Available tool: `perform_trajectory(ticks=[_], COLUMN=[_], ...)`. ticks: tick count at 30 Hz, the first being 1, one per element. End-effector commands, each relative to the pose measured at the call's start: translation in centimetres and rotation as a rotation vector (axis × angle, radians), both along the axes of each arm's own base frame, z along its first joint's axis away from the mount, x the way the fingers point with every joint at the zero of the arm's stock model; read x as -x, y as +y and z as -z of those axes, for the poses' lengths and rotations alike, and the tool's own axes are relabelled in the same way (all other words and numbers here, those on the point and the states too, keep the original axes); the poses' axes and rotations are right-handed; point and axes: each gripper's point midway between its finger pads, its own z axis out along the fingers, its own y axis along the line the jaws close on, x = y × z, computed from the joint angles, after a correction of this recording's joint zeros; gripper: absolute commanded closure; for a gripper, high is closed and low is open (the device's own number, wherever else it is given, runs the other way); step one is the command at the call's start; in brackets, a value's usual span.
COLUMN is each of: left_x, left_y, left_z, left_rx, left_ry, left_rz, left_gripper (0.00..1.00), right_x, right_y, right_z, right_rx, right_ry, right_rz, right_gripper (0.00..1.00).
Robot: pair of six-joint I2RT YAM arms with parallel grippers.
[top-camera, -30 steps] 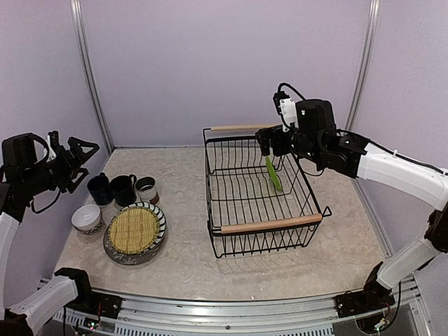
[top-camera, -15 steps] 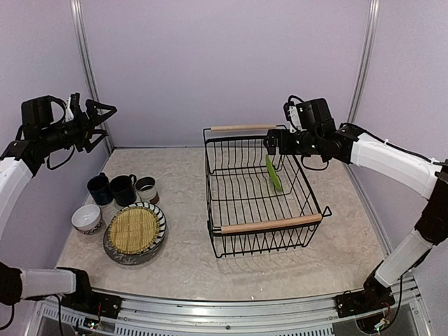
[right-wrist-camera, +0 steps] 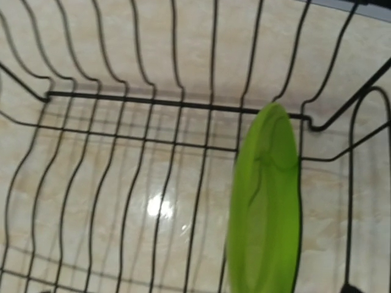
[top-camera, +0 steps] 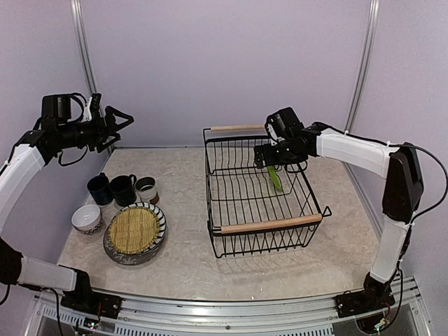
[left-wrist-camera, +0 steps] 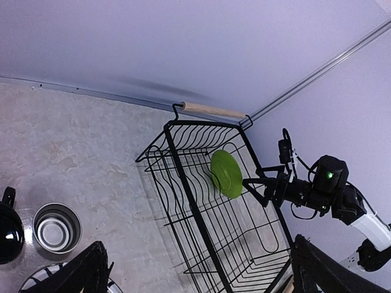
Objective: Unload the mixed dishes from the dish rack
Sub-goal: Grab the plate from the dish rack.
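The black wire dish rack (top-camera: 271, 225) with two wooden bar handles stands right of centre; it also shows in the left wrist view (left-wrist-camera: 183, 168). One lime-green plate (top-camera: 274, 175) stands on edge in its far right part, also seen in the left wrist view (left-wrist-camera: 227, 173) and the right wrist view (right-wrist-camera: 266, 201). My right gripper (top-camera: 265, 156) is open just above and beside the plate, not touching it. My left gripper (top-camera: 120, 123) is open and empty, high at the far left, away from the rack.
On the table at the left stand a navy mug (top-camera: 99, 189), a dark green mug (top-camera: 123, 190), a white-brown cup (top-camera: 145, 189), a small white bowl (top-camera: 87, 218) and a striped plate (top-camera: 158, 225) with a straw-coloured disc on it. Lilac walls close the back and sides.
My left arm has risen and swung right, toward the back wall. My right gripper has moved down, closer to the lime-green plate. The plate has not moved.
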Motion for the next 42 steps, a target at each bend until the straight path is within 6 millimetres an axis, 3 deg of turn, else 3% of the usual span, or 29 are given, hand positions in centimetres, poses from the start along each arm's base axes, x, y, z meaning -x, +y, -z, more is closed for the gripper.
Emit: perform_trajectory(ticks=[1, 4, 8, 15, 20, 30, 40, 42], left_x=[0.7, 0.8, 0.8, 0.8, 0.8, 1.6, 2.6, 2.7], left_y=[0.5, 0.8, 1.2, 1.1, 0.9, -0.2, -1.1, -1.1], left_z=[0.9, 0.9, 0.8, 1.1, 1.3, 0.8, 0.4, 0.3], left_rx=[-0.037, -0.044, -0.040, -0.022, -0.015, -0.028, -0.069, -0.066], left_ry=[-0.006, -0.009, -0.016, -0.021, -0.024, -0.056, -0.088, -0.095], left_rz=[0.007, -0.002, -0.014, -0.005, 0.004, 0.026, 0.029, 0.028], left_gripper=[0.01, 0.01, 0.01, 0.01, 0.01, 0.01, 0.01, 0.01], right_x=[-1.4, -2.4, -3.3, -3.2, -3.2, -3.3, -3.5, -3.6], right_y=[-0.9, -0.7, -0.7, -0.3, -0.4, -1.3, -1.5, -1.1], right_z=[0.8, 1.7, 3.0, 5.6, 6.9, 7.1, 5.5, 4.7], right_rx=[0.108, 0.154, 0.198, 0.179, 0.193, 0.217, 0.221, 0.207], right_ry=[0.006, 0.018, 0.041, 0.062, 0.068, 0.021, -0.019, -0.031], right_rz=[0.024, 0.028, 0.037, 0.038, 0.041, 0.056, 0.053, 0.045], right_gripper=[0.01, 0.05, 0.20, 0.31, 0.45, 0.66, 0.99, 1.00])
